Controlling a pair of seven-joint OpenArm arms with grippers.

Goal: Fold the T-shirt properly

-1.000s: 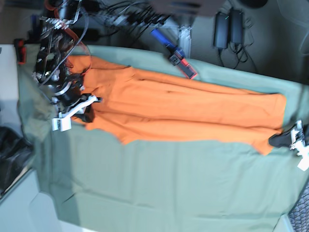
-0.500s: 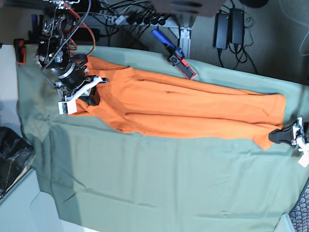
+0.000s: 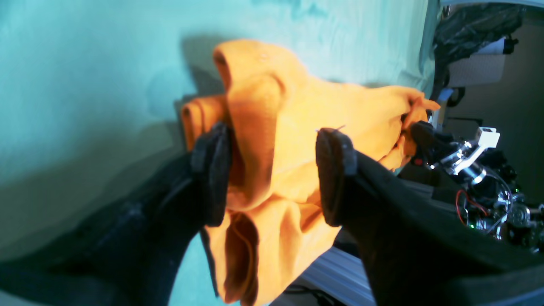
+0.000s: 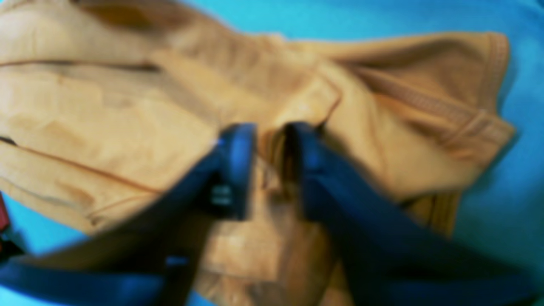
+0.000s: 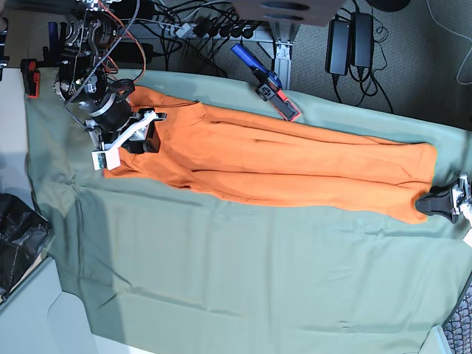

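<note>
The plain bright orange short-sleeved cloth T-shirt (image 5: 273, 166) lies as a long narrow band across the upper middle of the base view, on the large sage-green cloth sheet (image 5: 243, 273). At upper left the right gripper (image 5: 136, 136) is letting go of a fold of shirt, its fingers (image 4: 238, 170) parting. At the right edge the left gripper (image 5: 431, 204) sits at the shirt's corner, jaws spread around bunched cloth, not clamping. This looks like a lengthwise fold being laid down; next, release and regrip for the crosswise fold
</note>
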